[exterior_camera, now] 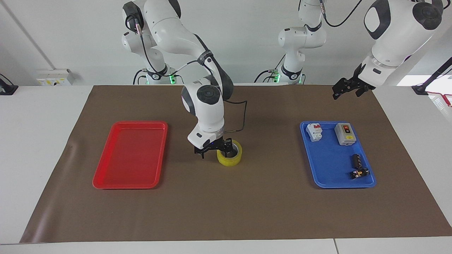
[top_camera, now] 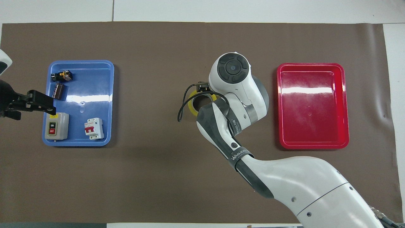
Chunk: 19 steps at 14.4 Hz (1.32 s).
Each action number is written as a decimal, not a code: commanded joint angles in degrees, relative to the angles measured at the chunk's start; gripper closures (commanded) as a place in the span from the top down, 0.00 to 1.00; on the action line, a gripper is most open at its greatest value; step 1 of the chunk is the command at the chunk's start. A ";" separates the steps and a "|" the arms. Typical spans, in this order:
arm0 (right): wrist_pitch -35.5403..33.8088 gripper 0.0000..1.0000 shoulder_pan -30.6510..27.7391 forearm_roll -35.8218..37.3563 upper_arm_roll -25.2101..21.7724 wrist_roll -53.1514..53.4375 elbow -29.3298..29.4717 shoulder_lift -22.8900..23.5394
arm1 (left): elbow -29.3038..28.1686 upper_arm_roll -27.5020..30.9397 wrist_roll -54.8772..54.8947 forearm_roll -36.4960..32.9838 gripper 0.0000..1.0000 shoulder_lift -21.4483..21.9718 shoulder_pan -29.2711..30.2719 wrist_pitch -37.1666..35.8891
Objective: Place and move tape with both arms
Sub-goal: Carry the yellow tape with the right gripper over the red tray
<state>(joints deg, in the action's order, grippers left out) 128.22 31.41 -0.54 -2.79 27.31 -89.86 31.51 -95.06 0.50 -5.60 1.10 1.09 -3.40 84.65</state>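
The yellow tape roll [exterior_camera: 233,159] lies flat on the brown mat [exterior_camera: 226,204] at the table's middle. My right gripper [exterior_camera: 216,152] is just above the roll, open. Both fingers are still above the roll. In the overhead view my right arm covers part of the tape [top_camera: 191,106] and hides the gripper. My left gripper [exterior_camera: 348,90] is open and empty. It hangs raised in the air over the edge of the blue tray [exterior_camera: 328,165] and waits; it also shows in the overhead view [top_camera: 41,104].
An empty red tray [exterior_camera: 132,155] lies toward the right arm's end. The blue tray holds a white circuit breaker [exterior_camera: 314,131], a grey switch box [exterior_camera: 345,133], a small black cylinder [exterior_camera: 356,160] and a small black-and-yellow part [exterior_camera: 358,173].
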 commanded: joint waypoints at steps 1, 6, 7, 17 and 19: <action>2.39 1.00 -0.13 -0.69 0.85 -2.95 -3.56 -1.36 | 0.84 0.02 1.20 -0.04 1.00 -1.09 0.15 0.17; 2.48 1.00 -0.12 -0.69 1.64 -13.05 -8.31 -2.94 | 0.58 -0.06 1.12 -0.04 1.00 -1.01 -0.03 -0.01; 2.65 1.00 -0.21 -0.69 1.64 -14.90 -8.84 -3.12 | 0.58 -0.06 1.03 -0.04 1.00 -1.01 -0.03 0.07; 8.72 0.11 -0.21 -0.69 1.64 -15.97 -12.45 -3.47 | 0.58 -3.83 1.03 -0.13 1.00 -0.57 4.19 0.78; 8.19 0.00 -0.04 -0.69 1.64 -15.71 -12.36 -3.56 | 0.58 -4.28 1.12 -0.13 1.00 -0.39 4.63 0.78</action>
<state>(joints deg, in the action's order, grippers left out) 135.67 31.64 -0.54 -1.46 12.93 -99.92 29.61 -94.68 -2.14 -5.38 1.10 0.32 -0.51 84.86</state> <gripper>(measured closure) 0.617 0.000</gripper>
